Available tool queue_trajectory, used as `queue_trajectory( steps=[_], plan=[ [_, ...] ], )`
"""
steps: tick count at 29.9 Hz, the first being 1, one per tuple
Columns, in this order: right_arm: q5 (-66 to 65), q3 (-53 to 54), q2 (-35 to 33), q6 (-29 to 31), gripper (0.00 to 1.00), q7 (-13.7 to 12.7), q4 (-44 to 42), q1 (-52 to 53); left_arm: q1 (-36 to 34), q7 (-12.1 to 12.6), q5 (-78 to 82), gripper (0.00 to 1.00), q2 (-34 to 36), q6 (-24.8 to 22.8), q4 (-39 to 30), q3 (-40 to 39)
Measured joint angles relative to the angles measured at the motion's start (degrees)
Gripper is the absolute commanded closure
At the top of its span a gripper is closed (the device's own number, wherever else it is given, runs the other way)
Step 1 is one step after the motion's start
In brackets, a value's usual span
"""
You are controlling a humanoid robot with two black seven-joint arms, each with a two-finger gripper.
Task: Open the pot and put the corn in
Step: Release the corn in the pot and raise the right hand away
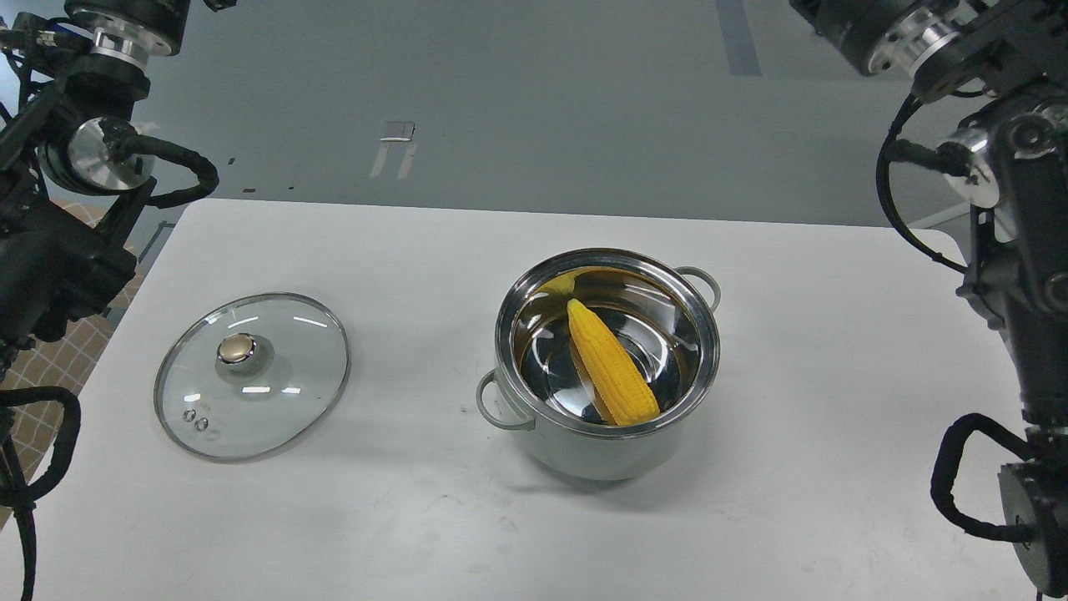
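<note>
The pale grey-green pot (584, 451) stands open right of the table's middle, its steel rim and inside showing. The yellow corn (612, 365) lies inside the pot, tip toward the far rim. The glass lid (275, 392) with its gold knob lies flat on the table to the pot's left. My left arm (58, 242) is folded up at the left edge and my right arm (1014, 242) is raised at the right edge. Both arms run off the top of the view, so neither gripper shows.
The white table (417, 517) reaches to the front of the view. Its far edge runs behind the pot, with grey floor beyond. Arm links and cables hang along both side edges.
</note>
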Motion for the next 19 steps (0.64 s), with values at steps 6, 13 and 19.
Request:
queue_trajectory(
  steps=[6, 13, 19],
  plan=[
    [12.6, 5.7, -1.3, -4.1, 0.00, 2.3, -9.0, 2.8, 1.7, 0.8, -0.1, 0.02, -0.1, -1.7, 1.6, 0.1],
    [23.1, 7.4, -4.7, -4.8, 0.00, 4.5, -16.0, 2.8, 1.9, 2.2, -0.1, 0.02, -0.8, -1.0, 2.7, 0.1],
    [30.5, 7.9, -5.1, -6.1, 0.00, 4.6, -20.1, 2.5, 1.9, 2.4, -0.1, 0.02, -1.0, -0.9, 3.5, 0.1]
  ],
)
